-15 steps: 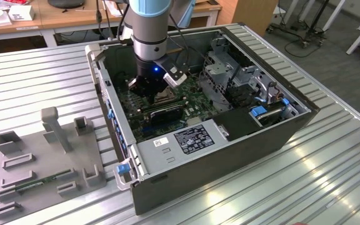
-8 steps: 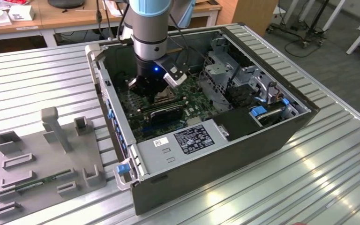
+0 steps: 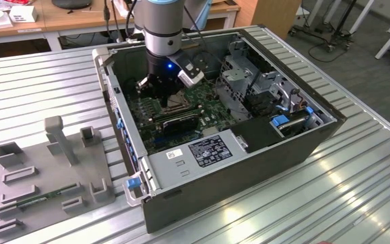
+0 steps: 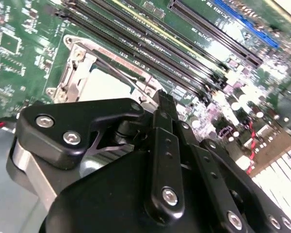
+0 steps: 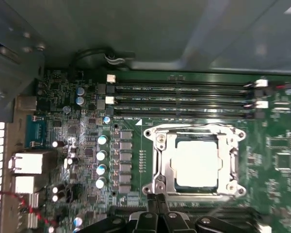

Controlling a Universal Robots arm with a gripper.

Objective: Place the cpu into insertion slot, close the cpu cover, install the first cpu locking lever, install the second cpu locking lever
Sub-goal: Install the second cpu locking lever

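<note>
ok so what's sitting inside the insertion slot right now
The cpu lies flat inside the insertion slot, its silvery top showing through the window of the cpu cover closed over it. The socket contacts underneath are hidden by the chip.

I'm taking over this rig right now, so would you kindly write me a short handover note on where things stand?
Gripper: low inside the open PC case, at the socket's edge; jaws look shut, apparently holding nothing.
Cpu: already seated in the slot, its pale top showing in both wrist views.
Cover: seems to lie down flat around the cpu, which shows through its window.
Levers: a thin wire lever runs along the socket's edge; I cannot tell whether either lever is latched.
Done: cpu placed, cover apparently closed.
Left: check and lock both levers.
</note>
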